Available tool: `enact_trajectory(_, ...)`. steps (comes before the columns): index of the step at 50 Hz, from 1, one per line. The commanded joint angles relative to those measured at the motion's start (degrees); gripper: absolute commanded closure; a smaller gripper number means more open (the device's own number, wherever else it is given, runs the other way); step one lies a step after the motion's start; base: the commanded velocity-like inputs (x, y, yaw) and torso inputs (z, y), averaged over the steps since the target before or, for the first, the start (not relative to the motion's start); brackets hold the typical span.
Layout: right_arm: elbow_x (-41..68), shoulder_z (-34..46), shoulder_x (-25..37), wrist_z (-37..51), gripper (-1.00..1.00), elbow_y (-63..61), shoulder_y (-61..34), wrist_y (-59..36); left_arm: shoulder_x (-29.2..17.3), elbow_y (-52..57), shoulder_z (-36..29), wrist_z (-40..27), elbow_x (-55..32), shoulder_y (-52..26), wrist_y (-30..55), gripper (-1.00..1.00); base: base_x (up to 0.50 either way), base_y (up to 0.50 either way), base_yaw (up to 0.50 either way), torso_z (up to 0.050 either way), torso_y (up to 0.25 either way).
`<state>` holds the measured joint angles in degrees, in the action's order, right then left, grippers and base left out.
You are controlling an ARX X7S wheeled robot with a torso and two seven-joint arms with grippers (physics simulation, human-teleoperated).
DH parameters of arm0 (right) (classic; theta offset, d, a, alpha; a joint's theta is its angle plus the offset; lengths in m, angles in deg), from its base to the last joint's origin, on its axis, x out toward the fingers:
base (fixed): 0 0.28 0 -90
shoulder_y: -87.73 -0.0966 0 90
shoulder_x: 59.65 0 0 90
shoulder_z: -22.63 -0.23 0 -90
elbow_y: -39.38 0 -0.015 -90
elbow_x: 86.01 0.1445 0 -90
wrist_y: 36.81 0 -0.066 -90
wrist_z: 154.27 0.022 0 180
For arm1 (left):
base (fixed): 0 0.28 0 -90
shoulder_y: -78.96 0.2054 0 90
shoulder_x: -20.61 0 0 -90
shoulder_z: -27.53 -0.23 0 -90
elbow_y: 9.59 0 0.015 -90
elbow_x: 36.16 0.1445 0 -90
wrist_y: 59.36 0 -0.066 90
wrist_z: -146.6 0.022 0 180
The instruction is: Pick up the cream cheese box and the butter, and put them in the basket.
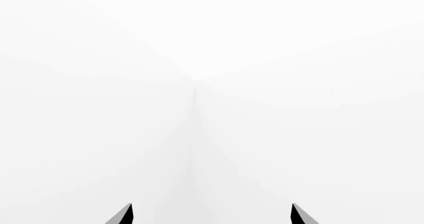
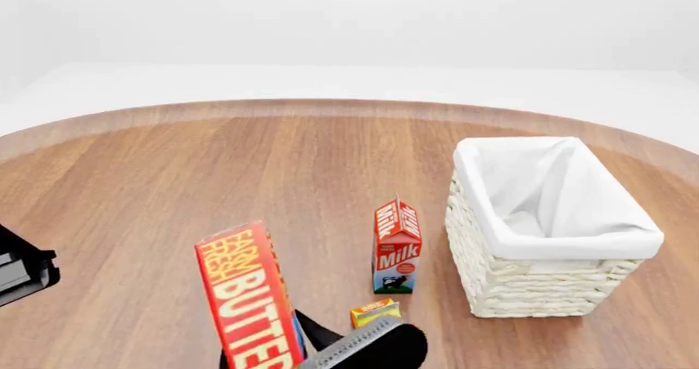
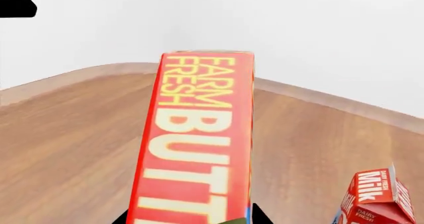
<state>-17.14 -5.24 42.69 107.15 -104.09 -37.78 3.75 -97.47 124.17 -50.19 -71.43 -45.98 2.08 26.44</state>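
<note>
**Butter held upright beside milk carton**

Milk carton (image 2: pixel 397 248) stands between the butter (image 2: pixel 249 302) and the basket (image 2: pixel 546 230), a small orange carton (image 2: pixel 375 312) just before it. Clamped on the butter, the right gripper (image 2: pixel 327 344) holds it on end, "FARM FRESH BUTTER" reading downward. The left gripper (image 1: pixel 212 215) gapes on nothing.

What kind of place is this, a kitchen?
Probably not a real kitchen: a rendered test scene. A round wooden table holds groceries, butter and milk, beside a basket, with blank white surroundings.
</note>
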Motion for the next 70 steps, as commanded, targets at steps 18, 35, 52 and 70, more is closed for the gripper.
enact_trajectory(18,23.8,-25.84,6.0,8.56,1.0,-6.53,-15.68,0.49,0.71,0.95,1.52,0.7,0.91,0.51,0.4,-1.0,0.0,0.0,0.0,0.0,0.001)
enact_trajectory(35,31.23,-20.2,31.28,8.56,1.0,-6.53,-33.01,14.52,0.31,1.88,2.97,0.32,0.25,0.84,1.19,-1.0,0.0,0.0,0.0,0.0,0.001)
enact_trajectory(52,33.93,-19.96,46.14,4.65,1.0,-2.93,-42.03,12.59,0.22,1.77,2.62,0.33,0.35,0.68,1.46,-1.0,0.0,0.0,0.0,0.0,0.001)
enact_trajectory(70,26.23,-19.62,48.26,-12.25,1.0,11.35,-49.08,1.49,0.25,1.28,1.98,0.37,0.68,0.4,1.45,-1.0,0.0,0.0,0.0,0.0,0.001)
